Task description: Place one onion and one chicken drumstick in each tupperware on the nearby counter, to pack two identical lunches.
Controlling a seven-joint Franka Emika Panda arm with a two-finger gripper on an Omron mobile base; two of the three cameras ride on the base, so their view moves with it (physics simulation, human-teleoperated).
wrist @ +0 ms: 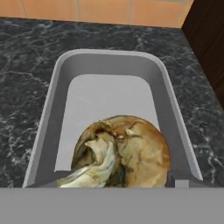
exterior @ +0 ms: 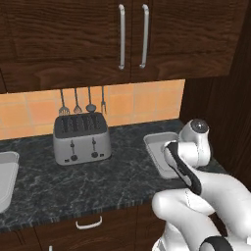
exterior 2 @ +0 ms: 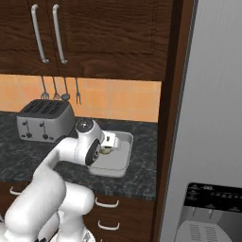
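Onion (wrist: 124,151), tan-brown, round, papery-skinned, seen close above the near end of a shallow pale grey translucent rectangular tupperware (wrist: 57,92) on dark speckled stone counter (wrist: 26,65). Lay directly before the gripper (exterior 2: 106,150); whether pinched between the jaws or released, not discernible. Frayed pale tip pointed toward lower left of hand view. Tray's long axis ran toward the orange tiled backsplash (wrist: 100,9). No legible writing.
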